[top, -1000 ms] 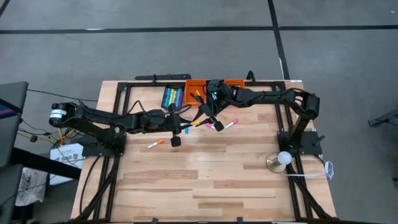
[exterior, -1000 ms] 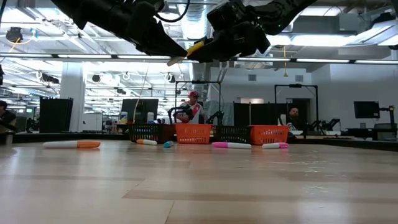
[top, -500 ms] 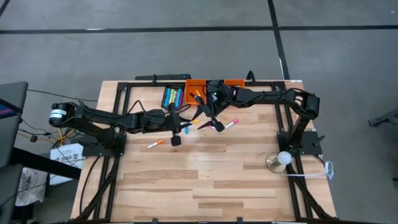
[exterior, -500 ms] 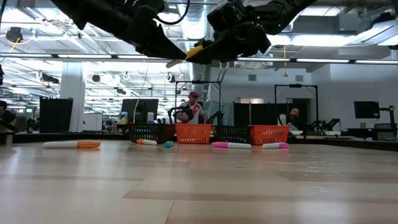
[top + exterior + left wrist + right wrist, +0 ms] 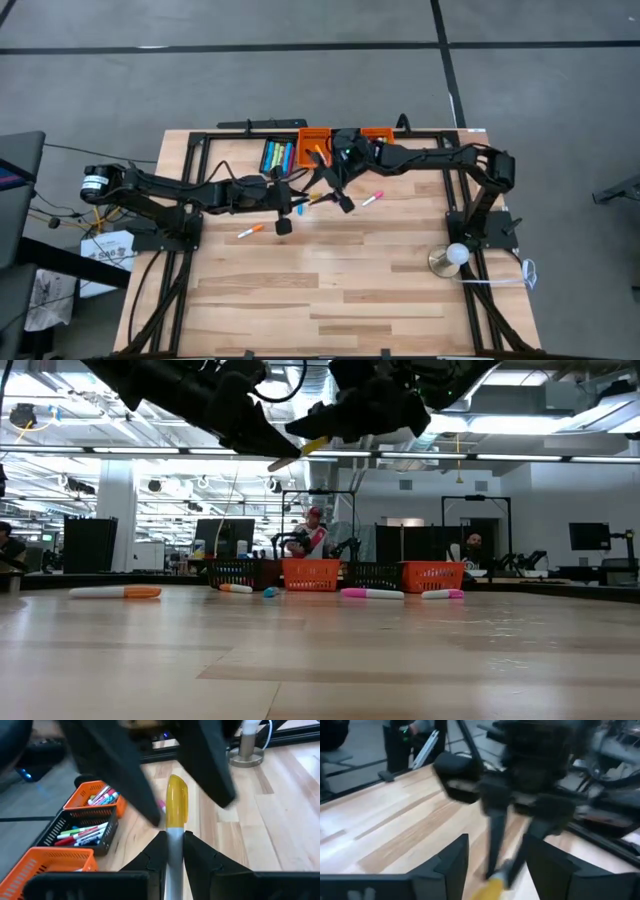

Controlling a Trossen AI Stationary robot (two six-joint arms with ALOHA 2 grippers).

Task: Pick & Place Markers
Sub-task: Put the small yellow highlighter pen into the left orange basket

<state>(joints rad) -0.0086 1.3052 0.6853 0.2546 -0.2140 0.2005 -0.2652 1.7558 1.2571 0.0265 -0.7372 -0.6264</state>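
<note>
My left gripper (image 5: 173, 835) is shut on a marker with a white barrel and a yellow cap (image 5: 176, 802), held high above the middle of the table (image 5: 300, 203). My right gripper (image 5: 332, 192) faces it from the table's right. Its open fingers (image 5: 210, 765) stand on either side of the yellow cap (image 5: 490, 890) without touching it. Loose markers lie on the table: an orange-capped one (image 5: 250, 230), a pink one (image 5: 371, 197) and a blue one (image 5: 300, 212). My left gripper pinches the marker's white barrel (image 5: 173, 851) between its two fingers. The fingers come from the table's left, nearly level, and lie along the marker. The yellow cap end (image 5: 315, 445) sticks out past the fingertips. The marker is lifted clear of the table.
At the far edge stand two black bins (image 5: 277, 155) with markers in it and two orange bins (image 5: 315, 140) (image 5: 377, 133). A round stand with a white ball (image 5: 455, 257) is at the right. People show in the room behind (image 5: 312, 535).
My right gripper has opened about the marker's yellow cap, and its fingers now stand a little higher against the cap in the low view. The marker has stayed in my left gripper.
</note>
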